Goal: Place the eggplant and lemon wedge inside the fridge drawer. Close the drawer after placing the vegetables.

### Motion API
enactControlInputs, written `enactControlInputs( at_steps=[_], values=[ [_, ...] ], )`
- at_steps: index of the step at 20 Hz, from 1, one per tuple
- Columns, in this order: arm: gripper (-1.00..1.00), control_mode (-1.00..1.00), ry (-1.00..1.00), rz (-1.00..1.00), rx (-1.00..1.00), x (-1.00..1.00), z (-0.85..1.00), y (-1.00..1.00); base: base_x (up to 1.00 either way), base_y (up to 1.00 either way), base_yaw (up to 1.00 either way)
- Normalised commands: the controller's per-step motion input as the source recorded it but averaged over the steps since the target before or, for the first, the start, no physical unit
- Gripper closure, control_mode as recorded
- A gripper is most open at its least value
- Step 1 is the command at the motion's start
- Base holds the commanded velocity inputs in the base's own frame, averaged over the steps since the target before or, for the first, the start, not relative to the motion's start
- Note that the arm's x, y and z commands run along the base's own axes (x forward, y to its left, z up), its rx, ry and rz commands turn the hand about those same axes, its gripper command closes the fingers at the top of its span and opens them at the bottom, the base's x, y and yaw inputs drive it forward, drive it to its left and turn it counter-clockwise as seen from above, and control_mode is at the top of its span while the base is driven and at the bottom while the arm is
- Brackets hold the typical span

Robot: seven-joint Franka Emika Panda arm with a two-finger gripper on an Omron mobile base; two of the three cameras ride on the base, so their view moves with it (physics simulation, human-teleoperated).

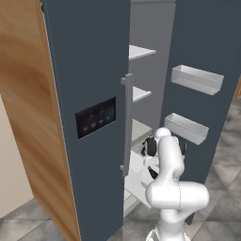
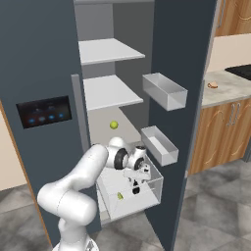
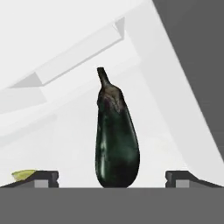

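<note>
The glossy dark eggplant (image 3: 116,140) lies in the pulled-out white fridge drawer (image 3: 65,131), stem pointing away from the hand. My gripper (image 3: 111,177) is open, its two fingertips (image 3: 43,177) standing wide on either side of the eggplant with a gap to each. The small yellow-green lemon wedge (image 3: 24,175) lies on the drawer floor just beyond the left tip. From the right base view, my gripper (image 2: 136,185) reaches down into the open drawer (image 2: 154,196), with the lemon wedge (image 2: 120,196) to its left. The left base view has my arm covering most of the drawer (image 1: 134,186).
The fridge door (image 2: 181,98) stands open on the right, carrying two door bins (image 2: 159,144). A round yellow-green ball (image 2: 113,125) sits on the shelf above the drawer. The closed freezer door with its handle (image 1: 127,124) is close on the left. A bun (image 2: 213,85) rests on the counter.
</note>
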Motion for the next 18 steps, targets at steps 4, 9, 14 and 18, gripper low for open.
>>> enactControlInputs(
  at_steps=[4, 9, 14, 18],
  values=[
    [-1.0, -1.0, -0.19, -0.11, 0.0, -0.51, 0.92, 0.02, 0.0, 0.0, 0.0],
    [-1.0, -1.0, -0.11, -0.1, 0.0, -0.69, 0.66, 0.0, 0.0, 0.0, 0.0],
    [-1.0, -1.0, -0.06, -0.13, 0.0, -0.65, 0.91, 0.0, 0.0, 0.0, 0.0],
    [-1.0, -1.0, 0.0, -0.13, 0.0, -0.35, 0.98, -0.03, 0.0, 0.0, 0.0]
  ],
)
